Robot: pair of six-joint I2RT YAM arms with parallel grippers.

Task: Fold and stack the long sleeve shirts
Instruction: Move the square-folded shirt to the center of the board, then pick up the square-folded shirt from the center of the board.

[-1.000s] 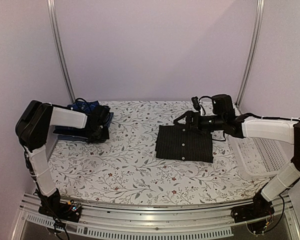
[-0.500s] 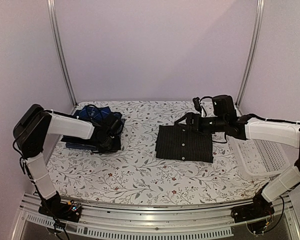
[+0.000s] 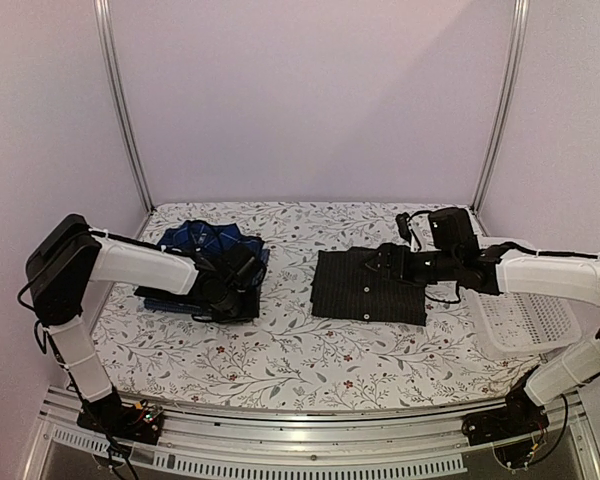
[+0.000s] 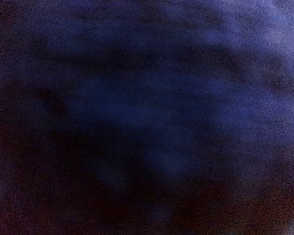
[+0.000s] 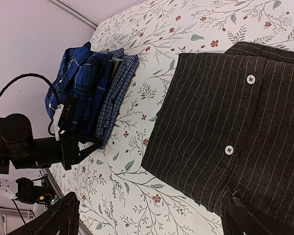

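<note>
The whole view is dark blue cloth (image 4: 152, 107) (badly blurred)

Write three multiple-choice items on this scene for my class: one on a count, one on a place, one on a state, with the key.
1. In the right wrist view, how many pale buttons show on the pinstriped shirt?
A. one
B. two
C. five

2. Where is the white basket?
A. at the right edge of the table
B. on the pinstriped shirt
C. at the table's left edge

3. How is the right gripper?
A. open
B. shut on the pinstriped shirt
C. shut on the white basket

Key: 1 B, two show along the front; 2 A, it sits right of the pinstriped shirt; 3 A, its fingers stand wide apart.
</note>
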